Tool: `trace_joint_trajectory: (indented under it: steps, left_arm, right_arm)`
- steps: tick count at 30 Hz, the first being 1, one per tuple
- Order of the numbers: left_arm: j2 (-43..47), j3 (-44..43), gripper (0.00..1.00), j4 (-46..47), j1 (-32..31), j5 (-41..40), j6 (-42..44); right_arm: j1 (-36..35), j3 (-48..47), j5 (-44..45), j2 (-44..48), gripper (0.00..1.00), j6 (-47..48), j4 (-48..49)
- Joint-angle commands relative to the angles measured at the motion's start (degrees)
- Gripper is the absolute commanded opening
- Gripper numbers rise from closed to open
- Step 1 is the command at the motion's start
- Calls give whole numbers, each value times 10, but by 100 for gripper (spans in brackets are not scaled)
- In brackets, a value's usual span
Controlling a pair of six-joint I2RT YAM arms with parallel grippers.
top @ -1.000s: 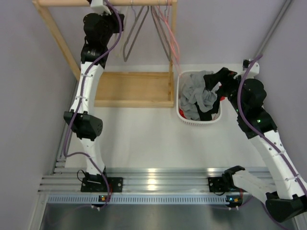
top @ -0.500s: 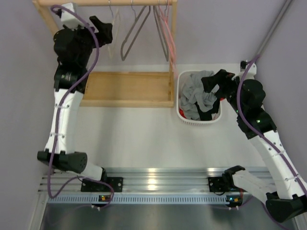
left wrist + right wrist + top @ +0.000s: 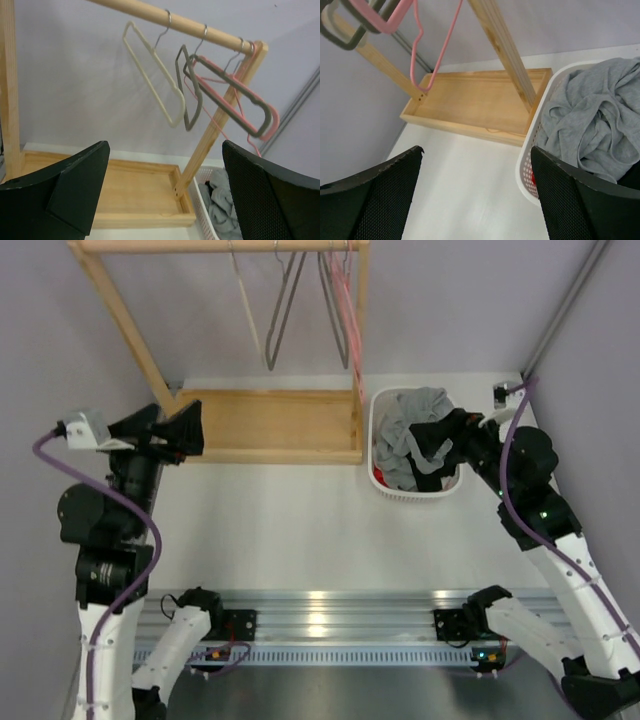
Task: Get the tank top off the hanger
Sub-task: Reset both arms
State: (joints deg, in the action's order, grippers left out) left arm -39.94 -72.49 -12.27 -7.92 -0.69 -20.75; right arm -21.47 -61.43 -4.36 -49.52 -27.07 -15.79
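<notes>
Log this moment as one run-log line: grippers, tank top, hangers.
left gripper: open, empty | right gripper: open, empty, by basket | tank top: in basket | hangers: bare, on rod

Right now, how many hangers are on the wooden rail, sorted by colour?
Cream hangers: 1
Grey hangers: 2
Pink hangers: 2 (one thick, one thin wire, partly overlapped by a grey one)
Total: 5, none with clothing on it
</notes>
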Motion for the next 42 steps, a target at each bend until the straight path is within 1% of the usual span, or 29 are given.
trace_joint_trajectory:
  steps: [1,2,4,5,6,7,9,11,12,13,16,20,23,27,42]
  left_arm:
    - [105,100,98,7,1,40,18]
    - [162,121,98,5,1,46,17]
    - [219,160,98,-15,1,24,-8]
    - [262,188,98,-26,0,19,-10]
    - [269,193,98,-63,-3,20,-8]
    - [272,197,98,-78,-13,31,-3]
    - [269,215,98,-106,-14,42,-4]
    - [271,234,98,-114,-14,74,-2]
    - [274,241,98,-115,-14,92,12]
    - [276,247,98,-118,-14,130,21]
    - [276,260,98,-134,-14,156,49]
    - [279,285,98,-144,-15,140,63]
    - [277,285,98,-143,-15,133,66]
    - [271,286,98,-144,-15,133,66]
    - [277,292,98,-145,-14,132,67]
  right_arm:
    - [-8,44,-52,76,88,18,33]
    - [-8,57,-57,89,88,19,37]
    - [-9,103,-63,137,88,20,46]
    - [-9,119,-61,154,88,20,48]
    - [-9,152,-61,170,88,21,52]
    - [-9,168,-59,200,88,20,54]
    - [-9,207,-53,227,88,22,58]
    - [-9,237,-48,260,88,26,58]
    - [-9,245,-47,268,88,32,58]
    - [-9,252,-45,284,88,36,54]
    - [-9,282,-36,313,88,47,45]
    - [-9,318,0,339,88,77,23]
    - [-9,339,39,364,88,83,20]
    - [-8,349,60,373,88,87,23]
    - [-9,343,50,362,87,83,22]
